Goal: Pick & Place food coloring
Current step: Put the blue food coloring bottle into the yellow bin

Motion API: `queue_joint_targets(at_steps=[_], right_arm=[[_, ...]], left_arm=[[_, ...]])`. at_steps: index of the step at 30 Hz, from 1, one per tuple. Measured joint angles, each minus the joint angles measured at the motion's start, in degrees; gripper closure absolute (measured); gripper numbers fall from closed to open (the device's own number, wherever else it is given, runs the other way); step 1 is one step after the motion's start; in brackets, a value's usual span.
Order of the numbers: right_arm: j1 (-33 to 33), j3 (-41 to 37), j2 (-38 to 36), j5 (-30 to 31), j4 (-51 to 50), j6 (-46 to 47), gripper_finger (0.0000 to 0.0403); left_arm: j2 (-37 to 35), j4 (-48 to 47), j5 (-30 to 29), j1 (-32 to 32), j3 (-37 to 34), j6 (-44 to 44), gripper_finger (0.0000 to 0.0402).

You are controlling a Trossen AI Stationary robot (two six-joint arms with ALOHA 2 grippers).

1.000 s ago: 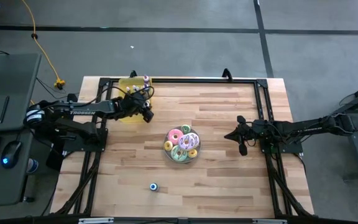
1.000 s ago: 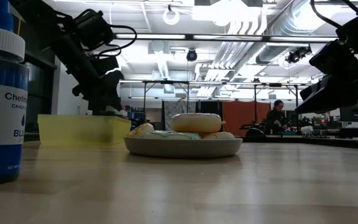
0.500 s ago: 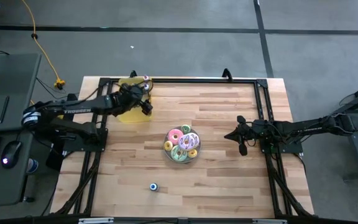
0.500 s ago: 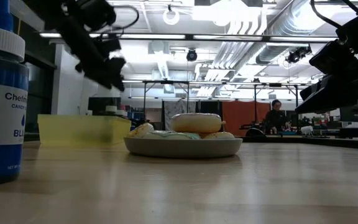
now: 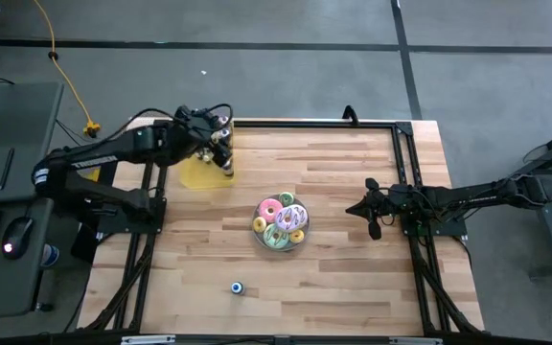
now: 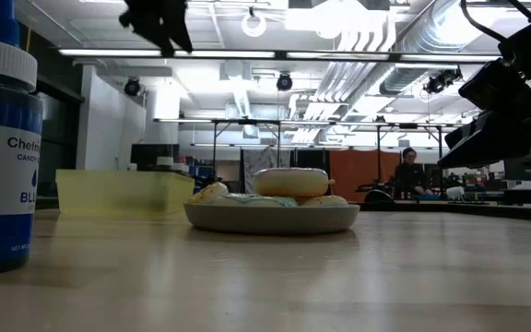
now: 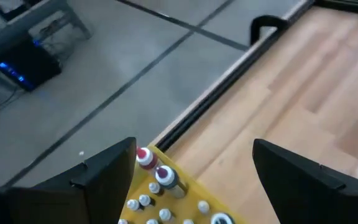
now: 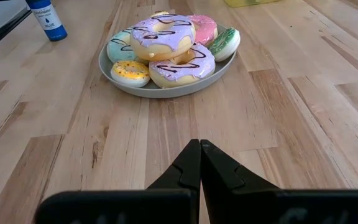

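A yellow bin (image 5: 197,173) at the table's far left holds several small food coloring bottles (image 7: 156,176), standing upright with red, dark and white caps. One more food coloring bottle with a blue cap (image 5: 238,287) stands alone on its base near the front edge, large at the left of the low view (image 6: 0,138). My left gripper (image 5: 222,147) hangs open and empty high above the bin, its fingers wide apart (image 7: 194,144). My right gripper (image 5: 373,217) rests shut at the table's right, pointing at the doughnut plate.
A grey plate of frosted doughnuts (image 5: 280,222) sits mid-table, between the bin and the lone bottle (image 8: 47,16). A black frame rail (image 5: 305,124) runs along the table's far edge and sides. Bare wood lies around the plate.
My left gripper has risen steeply from just over the yellow bin to high above it, drawing a little toward the table's far edge, with nothing in its fingers. The bin and its bottles stay where they were.
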Motion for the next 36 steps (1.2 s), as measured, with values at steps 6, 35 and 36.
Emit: queue_joint_targets(at_steps=[6, 35, 36], right_arm=[[0.0, 0.02, 0.0, 0.0, 0.0, 0.0, 0.0402], [-0.01, 0.0, -0.01, 0.0, 0.0, 0.0, 0.0402], [-0.02, 0.01, -0.01, -0.01, 0.0, 0.0, 0.0402]], left_arm=[[4.69, -16.79, 7.87, -4.28, 13.43, -2.57, 0.0085], [31.36, -45.81, 44.56, -25.54, 41.71, -18.25, 0.0085], [31.36, -45.8, 43.47, -26.76, 41.39, -19.38, 0.0085]])
